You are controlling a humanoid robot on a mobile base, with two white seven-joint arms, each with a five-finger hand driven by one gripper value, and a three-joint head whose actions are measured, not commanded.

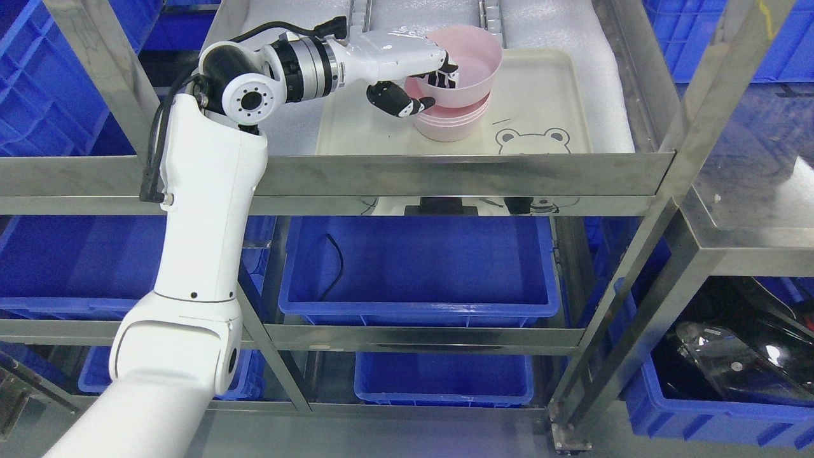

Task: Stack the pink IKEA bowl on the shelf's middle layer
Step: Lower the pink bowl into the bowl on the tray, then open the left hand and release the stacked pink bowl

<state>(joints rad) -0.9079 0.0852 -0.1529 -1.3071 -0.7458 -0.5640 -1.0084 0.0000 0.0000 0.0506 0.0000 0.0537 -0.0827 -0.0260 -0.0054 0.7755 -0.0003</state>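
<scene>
My left hand [425, 86] reaches in from the left over the steel shelf and is shut on the near rim of a pink bowl [474, 70], thumb outside and fingers inside. That bowl is tilted and sits partly nested in a stack of pink bowls [453, 124]. The stack stands on a cream tray [540, 95] with a bear drawing. My right hand is out of sight.
Steel shelf rails [458, 175] and an upright post [712, 83] frame the tray. White foam [559, 25] lines the shelf behind it. Blue crates [420, 267] fill the lower levels and both sides; a black cable lies in the middle crate.
</scene>
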